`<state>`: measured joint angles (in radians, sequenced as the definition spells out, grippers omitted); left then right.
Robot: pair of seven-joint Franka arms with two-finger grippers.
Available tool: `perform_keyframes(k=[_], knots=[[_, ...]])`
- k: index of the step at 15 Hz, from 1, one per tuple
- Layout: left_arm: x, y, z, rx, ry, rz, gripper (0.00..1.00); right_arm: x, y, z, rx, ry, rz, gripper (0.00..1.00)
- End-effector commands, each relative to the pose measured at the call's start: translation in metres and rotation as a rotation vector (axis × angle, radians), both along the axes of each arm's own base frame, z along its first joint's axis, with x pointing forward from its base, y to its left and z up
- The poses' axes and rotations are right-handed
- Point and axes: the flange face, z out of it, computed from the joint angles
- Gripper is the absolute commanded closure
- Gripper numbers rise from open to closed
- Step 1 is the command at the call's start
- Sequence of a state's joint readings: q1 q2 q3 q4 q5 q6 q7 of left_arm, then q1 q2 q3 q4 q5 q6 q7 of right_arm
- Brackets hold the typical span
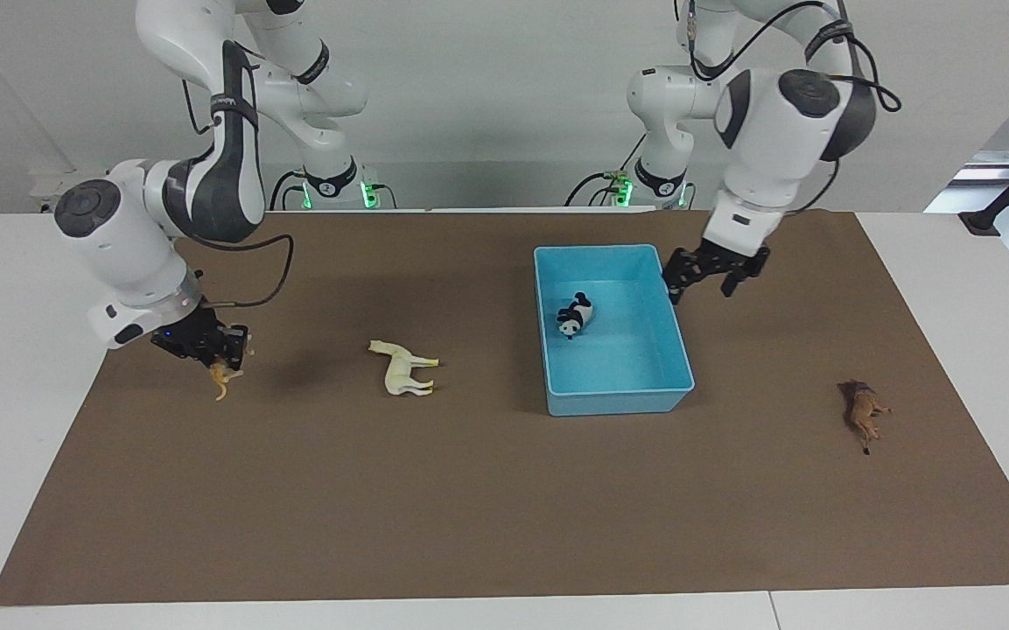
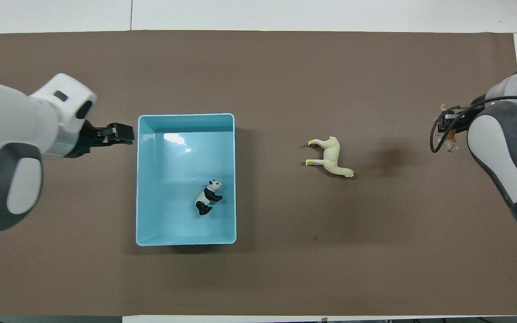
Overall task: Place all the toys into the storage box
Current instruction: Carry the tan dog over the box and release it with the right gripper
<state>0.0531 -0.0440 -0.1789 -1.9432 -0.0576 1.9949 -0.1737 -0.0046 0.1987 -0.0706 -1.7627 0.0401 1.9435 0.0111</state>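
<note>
from my station i see the left arm bent down over the bench, its left tool [image 1: 704, 278] up in the air above the storage box [image 1: 684, 353] wall at the left arm's end, fingers spread and holding nothing. the panda [image 1: 574, 315] lies on its side inside the box, apart from that tool. the right arm folds low at its own end, and the right tool [image 1: 222, 354] is pinching the tiger [image 1: 220, 381], which dangles well above the brown mat [image 1: 469, 507]. the horse [image 1: 403, 367] lies on its side between the tiger and the box. the lion [image 1: 861, 411] lies on the mat toward the left arm's end, well apart from both tools.
</note>
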Motion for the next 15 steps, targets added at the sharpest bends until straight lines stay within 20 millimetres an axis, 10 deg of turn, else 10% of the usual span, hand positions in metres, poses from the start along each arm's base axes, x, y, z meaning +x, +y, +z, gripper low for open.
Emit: perform_keyframes(k=[1,3,8,15], knots=[[0.014,0.084,-0.004,0.016,-0.032,-0.085,0.00,0.016,0.075,0.058,0.044,-0.011,-0.103,1.00],[0.030,0.143,-0.022,0.033,-0.041,-0.137,0.00,0.019,0.143,0.096,0.155,-0.044,-0.221,1.00],[0.083,0.203,-0.080,0.130,-0.079,-0.166,0.00,0.008,0.335,0.128,0.355,-0.202,-0.393,1.00],[0.099,0.239,-0.152,0.111,-0.063,-0.237,0.00,-0.029,0.539,0.014,0.510,-0.237,-0.532,1.00]])
